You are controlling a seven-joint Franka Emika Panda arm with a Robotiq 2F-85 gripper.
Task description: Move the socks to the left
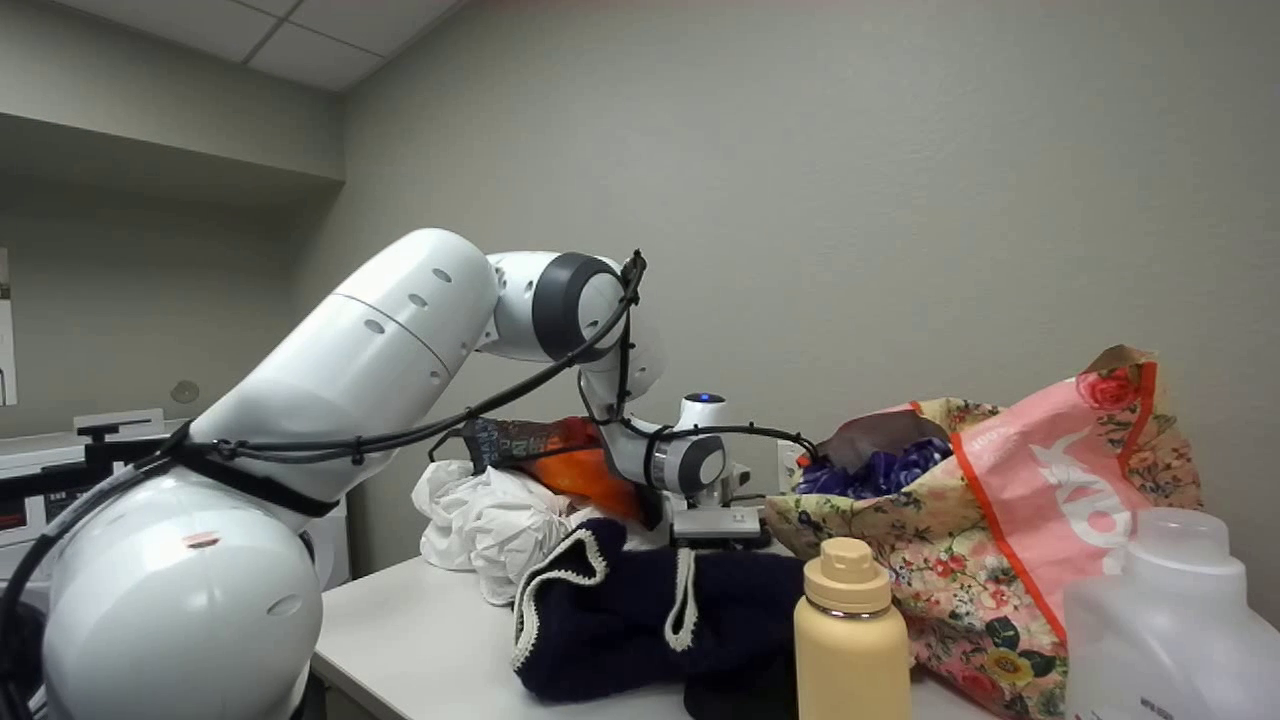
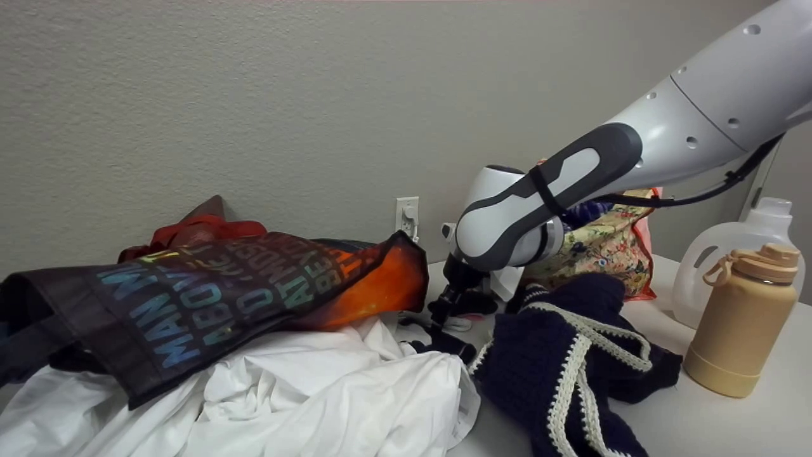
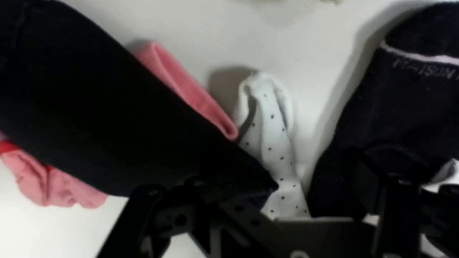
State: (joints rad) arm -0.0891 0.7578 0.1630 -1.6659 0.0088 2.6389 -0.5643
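Hand (image 3: 276, 191) spread wide over socks (image 3: 279, 157) on the worktop (image 3: 215, 36)

Black sock (image 3: 107, 107): long axis slants from upper left of the wrist view down to centre, narrow tip between the well-parted fingers. Pink sock (image 3: 183, 86) beneath it, showing past both edges. White dotted sock (image 3: 274, 143): near upright in that view, gaping cuff at top, lower end behind the hand. Dark lettered sock (image 3: 394, 107): leans, pale-banded end toward upper right, lower end partly behind a finger. Room: bare strip between dotted and lettered socks, broadening upward; another bare patch lower left. In an exterior view, white cloth (image 2: 317, 393) and navy knit (image 2: 533, 362) lie near the hand on two sides. Bare worktop corner (image 1: 400, 625) past the cloth, in an exterior view.
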